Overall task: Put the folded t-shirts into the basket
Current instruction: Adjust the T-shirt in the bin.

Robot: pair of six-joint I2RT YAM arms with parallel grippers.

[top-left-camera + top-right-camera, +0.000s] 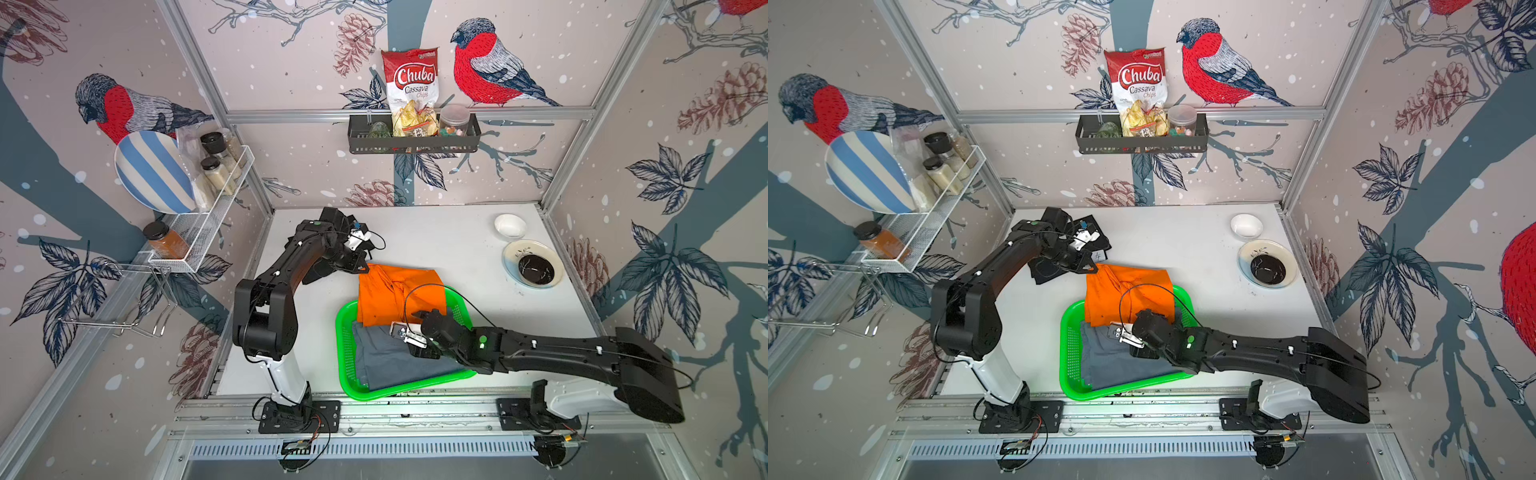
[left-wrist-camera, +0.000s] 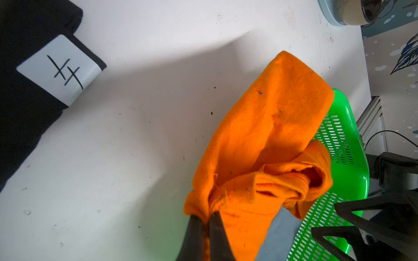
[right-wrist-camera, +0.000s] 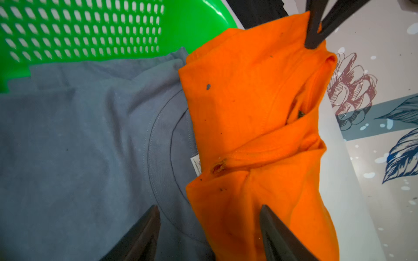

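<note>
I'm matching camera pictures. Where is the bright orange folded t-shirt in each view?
A top view: bright orange folded t-shirt at centre, across the green perforated plastic basket's far rim.
A top view: t-shirt likewise.
Left wrist: t-shirt pinched by left fingers, beside basket.
Right wrist: t-shirt overlapping a slate grey-blue t-shirt.
Shared landmark: the basket.

In both top views, left of centre, the left arm [image 1: 291,266] covers most of the black t-shirt [image 1: 1102,237]. Lower centre, the right arm [image 1: 540,353] hides the right corner of the green basket [image 1: 343,332] and part of the slate grey-blue t-shirt [image 1: 386,361], whose far end lies under the orange t-shirt [image 1: 390,291]. The left wrist view's edge cuts off the black t-shirt and the pale blue plate [image 2: 328,15]. The neck label [image 3: 195,166] print is too small to read.
</note>
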